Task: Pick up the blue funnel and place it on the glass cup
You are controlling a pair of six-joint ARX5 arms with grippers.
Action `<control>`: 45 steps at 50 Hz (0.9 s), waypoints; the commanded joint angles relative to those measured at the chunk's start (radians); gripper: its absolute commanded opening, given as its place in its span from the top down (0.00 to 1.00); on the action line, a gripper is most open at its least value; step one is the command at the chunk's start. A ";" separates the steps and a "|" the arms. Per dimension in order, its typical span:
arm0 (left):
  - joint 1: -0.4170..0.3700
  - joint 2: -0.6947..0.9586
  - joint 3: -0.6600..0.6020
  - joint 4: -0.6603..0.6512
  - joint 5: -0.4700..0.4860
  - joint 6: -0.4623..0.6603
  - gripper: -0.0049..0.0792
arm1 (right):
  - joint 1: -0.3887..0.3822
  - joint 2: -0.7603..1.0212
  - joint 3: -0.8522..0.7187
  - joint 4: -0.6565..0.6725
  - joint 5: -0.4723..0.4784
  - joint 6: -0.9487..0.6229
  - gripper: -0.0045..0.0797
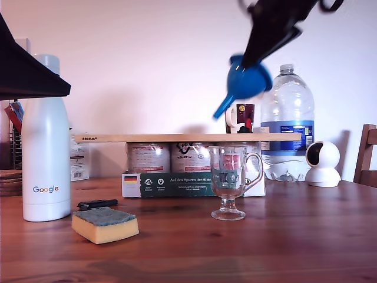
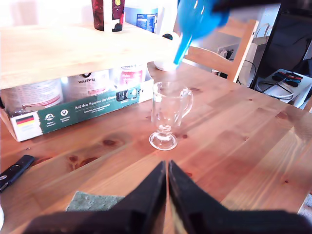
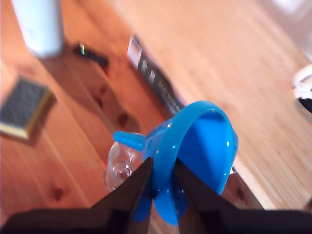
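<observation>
The blue funnel (image 1: pixel 250 82) hangs tilted high above the table, spout pointing down toward the exterior view's left. My second gripper (image 1: pixel 246 62) is shut on its rim, and the second wrist view shows the fingers (image 3: pixel 141 183) pinching the funnel (image 3: pixel 204 141). The glass cup (image 1: pixel 230 183) stands upright on the table, below the funnel and slightly to the exterior view's left. The same cup (image 3: pixel 119 168) shows under the spout in the second wrist view. My first gripper (image 2: pixel 167 168) is shut with nothing in it, low over the table short of the cup (image 2: pixel 168 112). The funnel (image 2: pixel 195 19) shows above.
A white Google bottle (image 1: pixel 46 159), a sponge (image 1: pixel 105 224) and a small black item (image 1: pixel 97 204) lie at the exterior view's left. Behind the cup, a wooden board (image 1: pixel 177 137) on boxed cans carries a dark red mug (image 1: pixel 242 118). A water bottle (image 1: pixel 287 124) and white camera (image 1: pixel 323 164) stand at the right.
</observation>
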 commanded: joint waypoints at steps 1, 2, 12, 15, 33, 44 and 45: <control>-0.002 0.004 -0.017 0.007 0.000 0.009 0.97 | 0.034 0.006 -0.024 0.034 0.042 -0.019 0.96; -0.002 0.004 -0.017 0.007 0.000 0.009 0.97 | 0.041 0.006 -0.027 0.038 0.051 -0.024 0.96; -0.002 0.005 -0.017 0.006 0.000 0.009 0.97 | 0.103 0.006 -0.036 0.073 0.200 -0.112 0.96; -0.002 0.004 -0.017 0.006 0.000 0.009 0.97 | 0.113 0.006 -0.036 0.073 0.236 -0.129 0.96; -0.002 0.004 -0.017 0.007 0.000 0.016 0.97 | 0.138 0.006 -0.036 0.040 0.318 -0.177 0.96; -0.002 0.004 -0.017 0.008 0.000 0.016 0.97 | 0.138 0.006 -0.037 0.040 0.317 -0.182 0.96; -0.002 0.004 -0.017 0.008 0.000 0.016 0.97 | 0.138 0.006 -0.038 0.040 0.317 -0.182 0.96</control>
